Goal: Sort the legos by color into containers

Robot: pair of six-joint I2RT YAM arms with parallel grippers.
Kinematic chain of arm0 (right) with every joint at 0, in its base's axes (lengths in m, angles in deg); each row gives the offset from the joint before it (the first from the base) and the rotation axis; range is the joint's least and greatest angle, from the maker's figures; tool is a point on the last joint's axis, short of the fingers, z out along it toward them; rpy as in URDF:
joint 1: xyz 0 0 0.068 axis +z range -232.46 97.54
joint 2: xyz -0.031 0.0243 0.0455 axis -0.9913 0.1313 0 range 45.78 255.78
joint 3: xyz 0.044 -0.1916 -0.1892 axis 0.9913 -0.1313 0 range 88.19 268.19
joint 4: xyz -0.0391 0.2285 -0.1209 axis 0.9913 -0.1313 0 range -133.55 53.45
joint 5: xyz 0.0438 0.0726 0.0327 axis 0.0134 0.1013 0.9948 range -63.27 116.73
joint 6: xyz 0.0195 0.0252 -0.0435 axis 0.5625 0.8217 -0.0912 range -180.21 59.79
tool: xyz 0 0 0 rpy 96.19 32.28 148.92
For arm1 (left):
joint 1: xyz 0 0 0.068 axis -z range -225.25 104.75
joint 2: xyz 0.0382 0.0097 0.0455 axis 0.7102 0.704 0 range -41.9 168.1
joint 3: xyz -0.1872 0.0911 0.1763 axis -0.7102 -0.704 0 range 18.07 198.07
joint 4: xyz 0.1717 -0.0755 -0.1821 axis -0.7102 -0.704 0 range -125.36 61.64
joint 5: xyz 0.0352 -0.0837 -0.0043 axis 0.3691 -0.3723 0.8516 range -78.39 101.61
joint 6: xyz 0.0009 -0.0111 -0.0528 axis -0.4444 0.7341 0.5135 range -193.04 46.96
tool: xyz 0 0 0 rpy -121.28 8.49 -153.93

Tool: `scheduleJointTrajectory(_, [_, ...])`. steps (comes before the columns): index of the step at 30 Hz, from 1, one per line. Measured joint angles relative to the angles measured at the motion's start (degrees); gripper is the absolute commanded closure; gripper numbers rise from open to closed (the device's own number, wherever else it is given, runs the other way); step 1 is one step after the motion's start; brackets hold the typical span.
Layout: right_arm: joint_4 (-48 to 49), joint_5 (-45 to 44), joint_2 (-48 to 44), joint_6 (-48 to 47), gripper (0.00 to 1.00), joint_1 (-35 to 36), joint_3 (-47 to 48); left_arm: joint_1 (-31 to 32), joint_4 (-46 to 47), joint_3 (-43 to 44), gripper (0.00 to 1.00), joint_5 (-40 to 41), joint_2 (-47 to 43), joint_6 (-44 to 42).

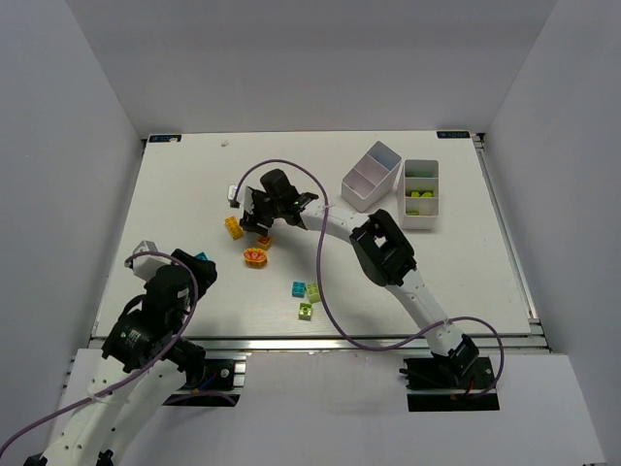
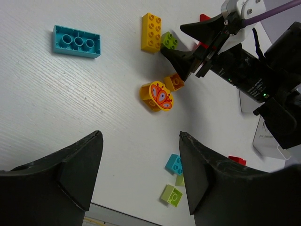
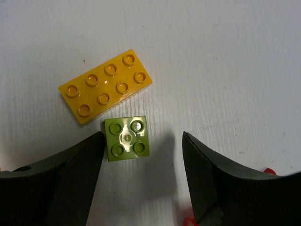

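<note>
Right end effector [image 3: 142, 141] spread wide; green lego [image 3: 127, 138] between.

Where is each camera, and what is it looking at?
Top external: above and behind, looking down at the table; left arm and right arm show.
Left wrist: on the left arm, looking past the left gripper at a cyan lego and the right gripper.
Right wrist: on the right arm, facing down between its fingers at a green lego beside a yellow lego.
Shared: both wrist views show that pair.
</note>
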Motion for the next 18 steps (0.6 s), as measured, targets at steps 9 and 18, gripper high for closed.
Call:
scheduleJointTrajectory(9, [-2.43,1.70,1.57,-4.33,0.44,0.00,2.86,0.00,-0.37,0.00,0.24,0.15,-0.04,-0.04])
scheduleJointTrajectory(18, [-3.39,5.16,1.60,-6.49,0.73,-0.09,2.71,0.00,-0.57,0.00,0.24,0.31,-0.63,0.13])
